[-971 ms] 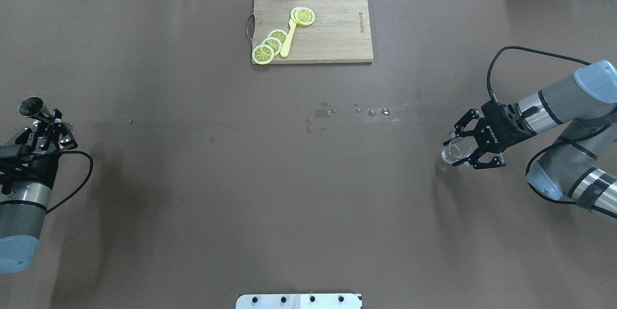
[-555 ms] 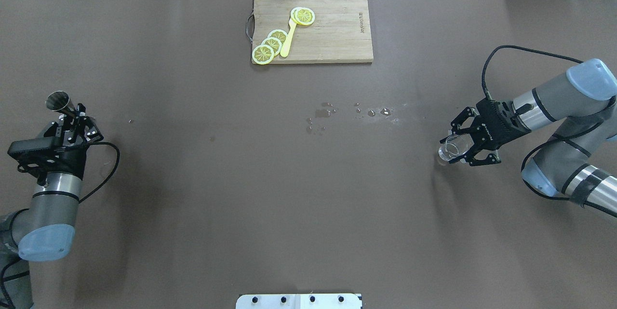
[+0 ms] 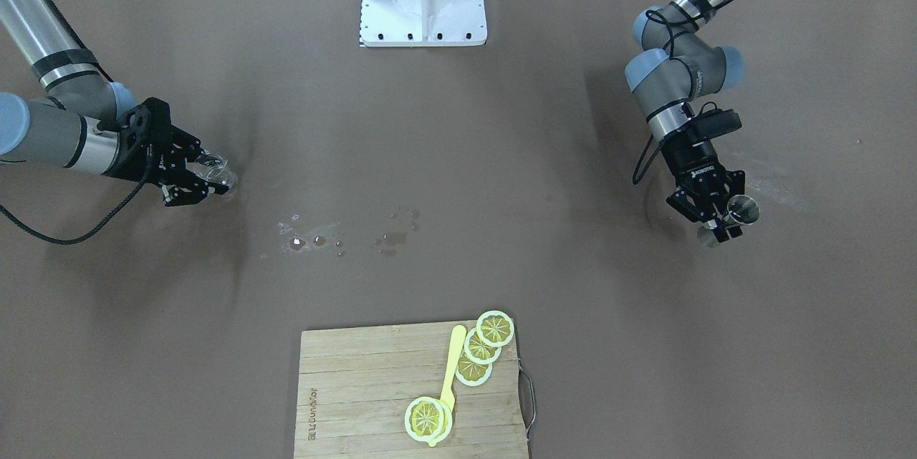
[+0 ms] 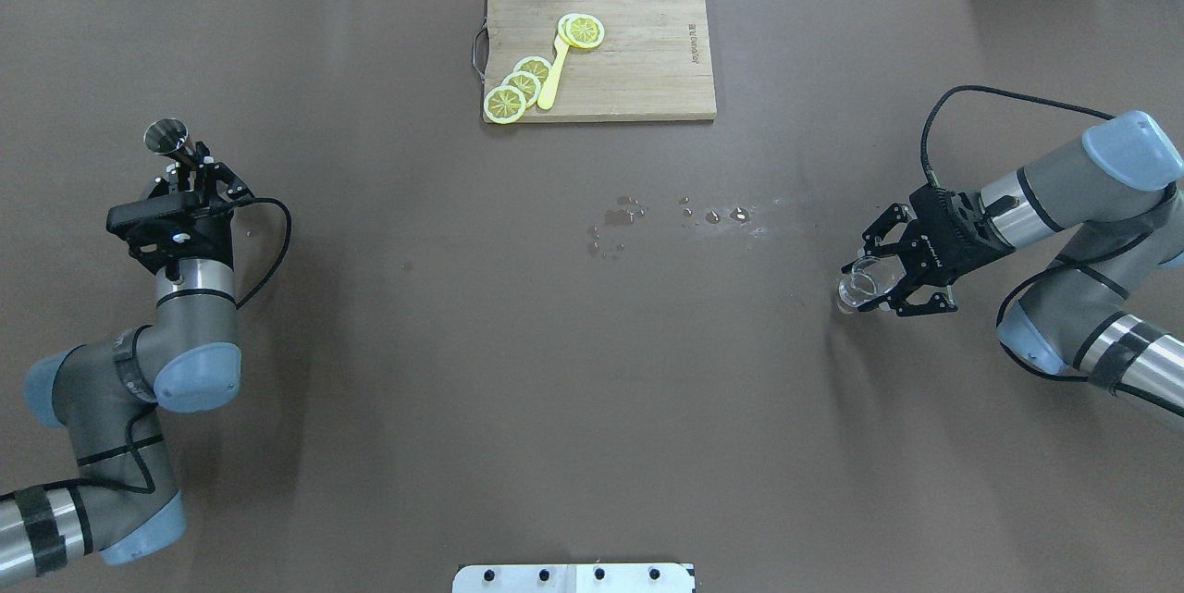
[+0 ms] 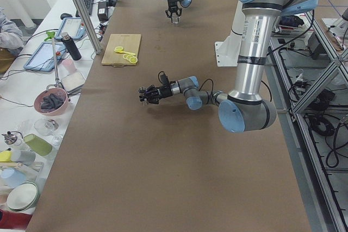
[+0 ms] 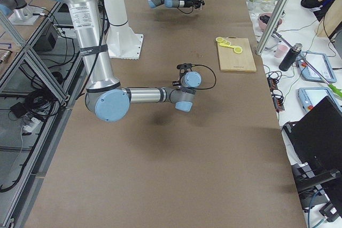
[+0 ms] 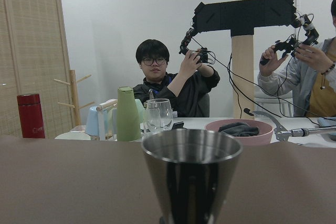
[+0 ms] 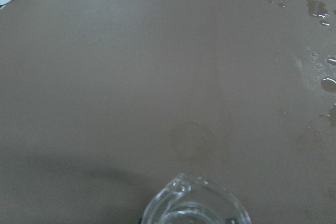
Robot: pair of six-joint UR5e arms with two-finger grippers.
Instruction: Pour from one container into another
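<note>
2 silver-grey arms (image 4: 1064, 179), pale-blue joint caps (image 4: 1130, 147), black fingers (image 4: 911, 307), black looping cables (image 4: 1017, 97).

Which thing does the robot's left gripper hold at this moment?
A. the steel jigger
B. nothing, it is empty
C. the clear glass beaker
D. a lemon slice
A: the left gripper is closed on the steel jigger, whose open mouth shows in the left wrist view, while the glass beaker sits in the right gripper.

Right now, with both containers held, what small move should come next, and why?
Probably open the right end effector and leave its glass beaker standing where it is: the beaker is already down on the table, while the jigger in the left end effector is at the far side, too distant to pour.
</note>
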